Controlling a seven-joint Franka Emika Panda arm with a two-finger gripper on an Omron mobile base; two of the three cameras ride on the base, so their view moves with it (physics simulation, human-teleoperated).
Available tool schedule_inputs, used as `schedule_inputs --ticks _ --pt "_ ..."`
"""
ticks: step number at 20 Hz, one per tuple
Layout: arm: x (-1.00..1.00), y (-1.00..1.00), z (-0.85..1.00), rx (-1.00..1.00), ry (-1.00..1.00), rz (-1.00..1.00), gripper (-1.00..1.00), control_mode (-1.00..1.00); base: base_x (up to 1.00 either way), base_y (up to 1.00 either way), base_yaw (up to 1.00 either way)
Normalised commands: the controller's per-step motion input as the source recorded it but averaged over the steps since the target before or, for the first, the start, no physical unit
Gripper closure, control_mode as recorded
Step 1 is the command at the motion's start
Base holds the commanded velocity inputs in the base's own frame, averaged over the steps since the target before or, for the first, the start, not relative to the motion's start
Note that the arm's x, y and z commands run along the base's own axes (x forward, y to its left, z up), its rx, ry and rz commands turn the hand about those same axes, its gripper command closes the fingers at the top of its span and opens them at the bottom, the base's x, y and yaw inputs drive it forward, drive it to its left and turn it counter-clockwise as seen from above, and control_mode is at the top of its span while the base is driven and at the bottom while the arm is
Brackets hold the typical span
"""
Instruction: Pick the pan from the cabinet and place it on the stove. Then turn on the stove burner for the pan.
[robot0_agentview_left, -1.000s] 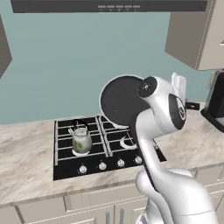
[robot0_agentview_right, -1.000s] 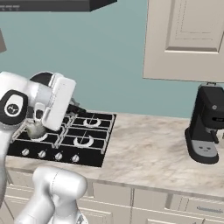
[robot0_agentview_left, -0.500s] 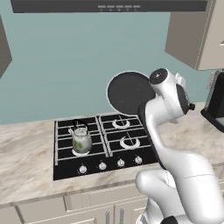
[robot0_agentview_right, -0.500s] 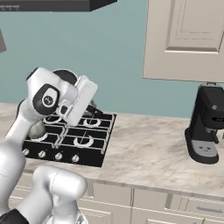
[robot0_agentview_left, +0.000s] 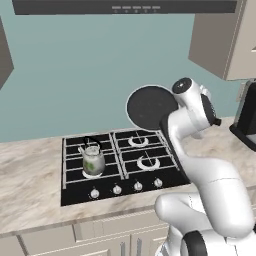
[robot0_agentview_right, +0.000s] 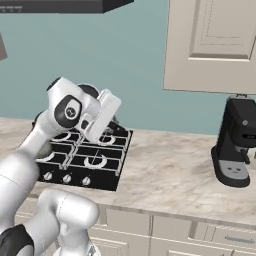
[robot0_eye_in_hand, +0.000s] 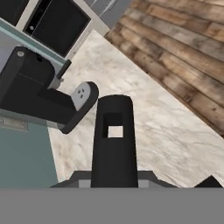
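The pan (robot0_agentview_left: 150, 107) is a dark round disc held up on edge in the air, above the back right of the stove (robot0_agentview_left: 120, 162). Its black handle (robot0_eye_in_hand: 113, 140), with a hole near its end, runs up the middle of the hand view. My gripper (robot0_eye_in_hand: 114, 177) is shut on that handle. In the right base view the arm and hand cover most of the pan, leaving a dark sliver (robot0_agentview_right: 89, 90) above the stove (robot0_agentview_right: 92, 160). The cream cabinet (robot0_agentview_right: 212, 45) hangs at the upper right.
A small glass kettle (robot0_agentview_left: 92, 160) stands on the stove's front left burner. A black coffee machine (robot0_agentview_right: 234, 145) sits on the marble counter (robot0_agentview_right: 170, 170) to the right of the stove. Silver knobs (robot0_agentview_left: 126, 187) line the stove's front edge.
The arm has swung a little to the right with the pan in its grip, and the wrist has turned. The pan stays on edge above the stove's back.
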Motion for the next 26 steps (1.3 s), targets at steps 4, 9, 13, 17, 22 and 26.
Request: schedule_inputs --ticks 4,9,13,17,22,26 --pt "0.20 -0.08 -0.34 0.00 0.00 0.00 1.00 -1.00 0.00 0.00 0.00" --pt "0.29 0.00 -0.39 0.00 0.00 0.01 1.00 -1.00 0.00 0.00 0.00" --pt "0.42 0.00 -0.41 0.00 0.00 0.04 1.00 -1.00 0.00 0.00 0.00" --pt "0.46 0.00 -0.49 0.00 0.00 0.05 1.00 -1.00 0.00 0.00 0.00" --pt "0.45 0.00 -0.45 -0.02 0.02 0.04 1.00 -1.00 0.00 0.00 0.00" --pt "0.45 -0.05 -0.38 -0.01 0.12 0.01 1.00 -1.00 0.00 0.00 0.00"
